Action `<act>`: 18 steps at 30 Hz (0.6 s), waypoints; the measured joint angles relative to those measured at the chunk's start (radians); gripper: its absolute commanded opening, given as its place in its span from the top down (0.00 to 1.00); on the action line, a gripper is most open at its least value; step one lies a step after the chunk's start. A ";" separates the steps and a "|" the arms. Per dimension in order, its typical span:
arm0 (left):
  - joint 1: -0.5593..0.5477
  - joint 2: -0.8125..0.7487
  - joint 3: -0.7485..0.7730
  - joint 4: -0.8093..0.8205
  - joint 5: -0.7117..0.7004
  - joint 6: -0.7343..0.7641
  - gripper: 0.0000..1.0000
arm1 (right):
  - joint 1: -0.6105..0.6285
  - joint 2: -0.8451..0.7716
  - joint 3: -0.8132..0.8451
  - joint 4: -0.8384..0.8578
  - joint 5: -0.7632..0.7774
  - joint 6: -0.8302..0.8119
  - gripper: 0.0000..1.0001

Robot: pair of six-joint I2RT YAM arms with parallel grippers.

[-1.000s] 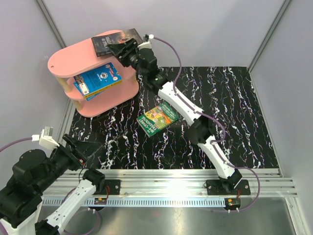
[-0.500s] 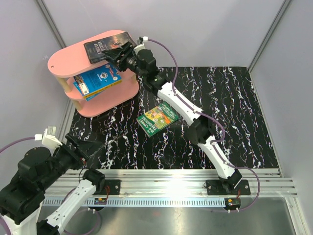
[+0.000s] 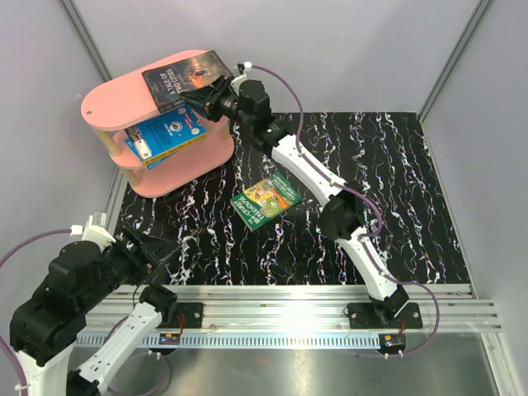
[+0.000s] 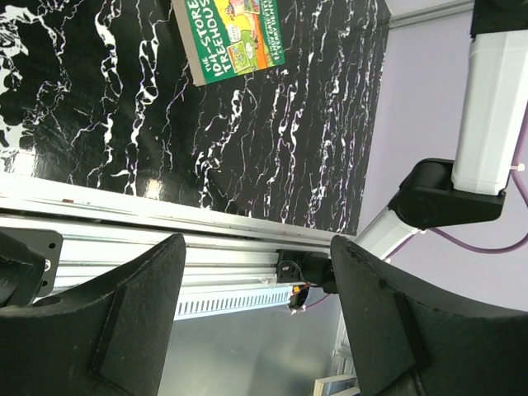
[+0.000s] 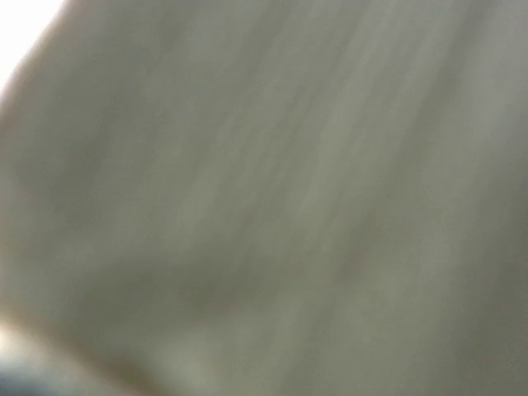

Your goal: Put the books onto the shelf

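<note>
Dark book flat on the shelf top, right fingers at the middle of its near long edge.
The dark book (image 3: pixel 183 77) lies cover up on the top board of the pink shelf (image 3: pixel 115 99), with its long axis running left to right and a little away. The right fingers (image 3: pixel 203 96) are at the middle of its near long edge, so the book stretches to both sides of them. Whether they pinch it cannot be told; the right wrist view is only a grey blur. A blue book (image 3: pixel 167 130) lies on the middle board, below and left of them. The left fingers (image 3: pixel 157 252) stand wide with nothing between them. The green book (image 4: pixel 235 37) lies slanted on the tabletop (image 4: pixel 124 124) ahead of them, cut off by the left wrist view's top edge.
</note>
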 measured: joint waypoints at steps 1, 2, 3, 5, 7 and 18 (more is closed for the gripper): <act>0.000 0.000 -0.003 -0.001 0.000 -0.001 0.27 | -0.002 0.000 0.002 0.002 -0.006 0.005 1.00; 0.000 0.000 -0.003 -0.001 0.000 -0.003 0.27 | -0.004 0.000 0.005 0.002 -0.013 0.009 1.00; 0.000 0.000 -0.003 -0.001 0.000 -0.005 0.27 | -0.008 0.002 0.008 0.005 -0.025 0.020 1.00; 0.000 0.000 -0.004 -0.001 0.000 -0.009 0.27 | -0.016 0.012 0.029 0.018 -0.046 0.042 1.00; 0.000 0.000 -0.009 -0.001 0.000 -0.016 0.28 | -0.026 0.027 0.050 0.039 -0.073 0.075 0.79; 0.000 0.022 -0.028 0.002 -0.016 -0.025 0.29 | -0.071 0.077 0.066 0.155 -0.183 0.202 0.15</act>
